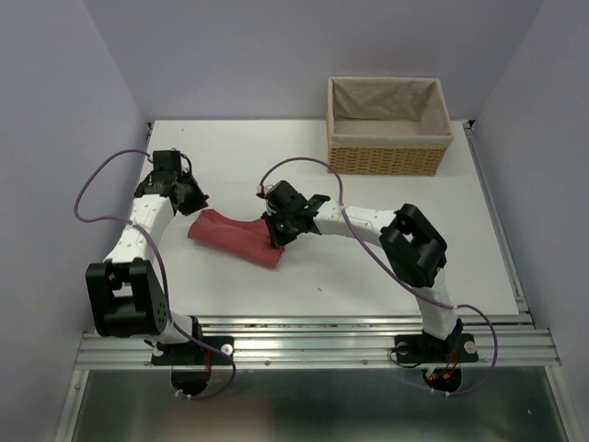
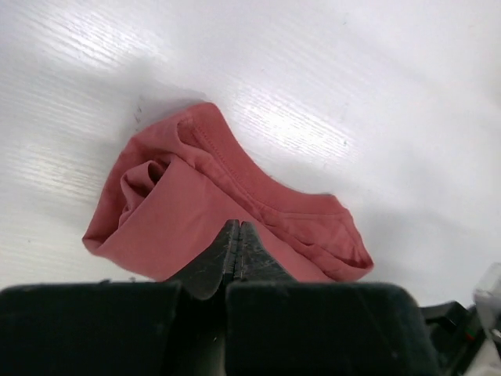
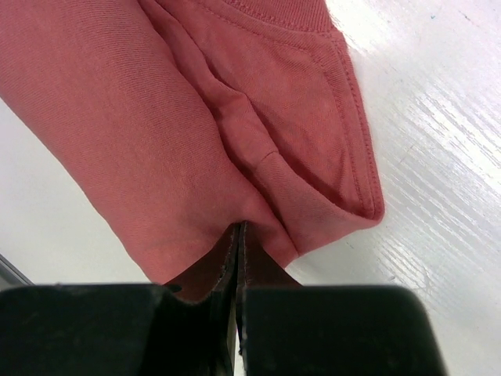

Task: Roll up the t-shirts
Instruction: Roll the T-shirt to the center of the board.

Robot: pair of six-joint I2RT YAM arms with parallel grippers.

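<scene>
1. Standing at the far right of the white table [image 1: 368, 276], a cloth-lined wicker basket [image 1: 385, 158] is seen well apart from both arms.
2. Purple cables [image 1: 92, 198] are looped beside each arm.
3. The salmon-red t-shirt [image 1: 235, 238] is bundled into a short, loose roll left of the table's middle, between the two grippers.
4. Its right end is partly hidden in the top view by the right gripper [image 1: 276, 235].
5. The left arm [image 1: 138, 235] is reached forward, and the left gripper [image 2: 237, 239] is held at the roll's left end, fingers pressed together over the cloth.
6. The right arm [image 1: 368, 226] is bent leftward across the table, its fingers likewise pressed together, tips against the hemmed end. Whether a fold is caught between them cannot be told.
</scene>
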